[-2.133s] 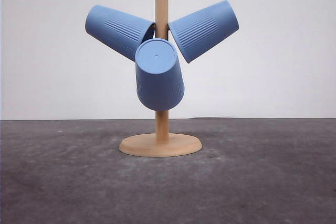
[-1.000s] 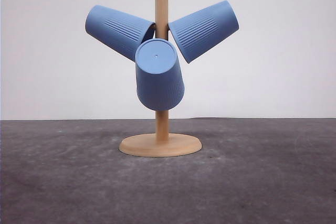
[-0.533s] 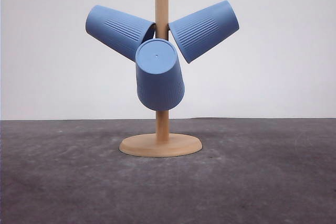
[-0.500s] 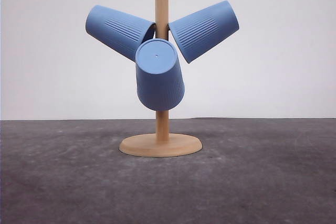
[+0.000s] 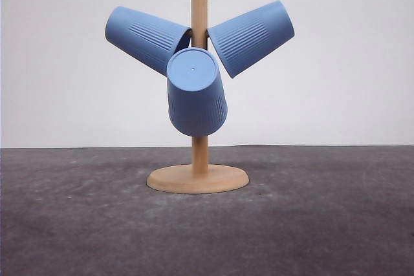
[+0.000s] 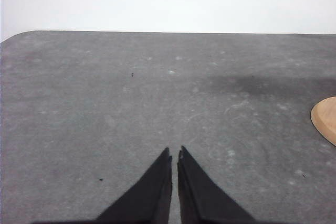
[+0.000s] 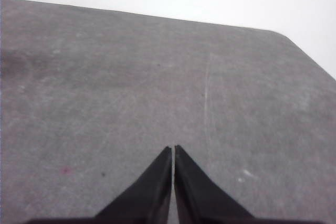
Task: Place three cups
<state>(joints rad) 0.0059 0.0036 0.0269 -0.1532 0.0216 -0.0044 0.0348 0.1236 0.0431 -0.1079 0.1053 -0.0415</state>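
left end effector [image 6: 174,153] clenched on nothing, low over the grey tabletop [image 6: 105,103]; right end effector [image 7: 174,148] likewise. three light-blue ribbed plastic cups [image 5: 196,92] hang on the wooden stand [image 5: 198,178]. likely light, thin-walled, slippery; pinch near the rim.

Plain white wall [image 5: 349,56] behind a dark grey, seemingly matte table [image 5: 323,224].

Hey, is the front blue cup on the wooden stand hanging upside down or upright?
Upside down. The front cup shows its flat round base tilted up toward the camera, mouth angled down against the stand's post.
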